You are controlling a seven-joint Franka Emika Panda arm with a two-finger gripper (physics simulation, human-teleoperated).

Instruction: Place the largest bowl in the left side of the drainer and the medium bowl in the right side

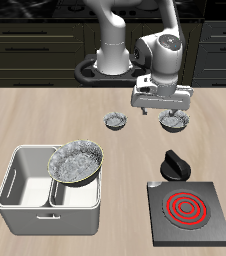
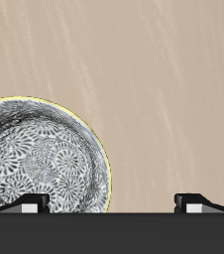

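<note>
The jaws (image 1: 155, 112) stand apart with nothing held between them, hanging above the surface (image 1: 45, 120) toward its back edge. In the wrist view both fingertips (image 2: 30, 205) show spread wide, with part of a bowl and bare wood-toned surface (image 2: 154, 99) showing between them.

Under one fingertip in that view sits the grey speckled bowl (image 2: 43, 159), upright, its mottled pale inside facing up and its rim showing between the two fingertips. In the exterior view two small bowls rest near the back edge: one (image 1: 116, 122) to one side of the jaws and another (image 1: 173, 122) partly under the gripper body. They are close in size, and I cannot tell with certainty which is the medium bowl.

The largest bowl (image 1: 76, 161) is already at the drainer (image 1: 15, 185), tilted, leaning over the centre wall and the back rim, mostly above the compartment nearer the stove. The other compartment is open.

The drainer stands near the front edge, toward one corner. Near the opposite front corner lies the black stove plate (image 1: 190, 213) with its red coil, and a black knob-like object (image 1: 175, 164) sits just behind it. Between drainer and stove, and across the middle of the surface, there is wide free room.
</note>
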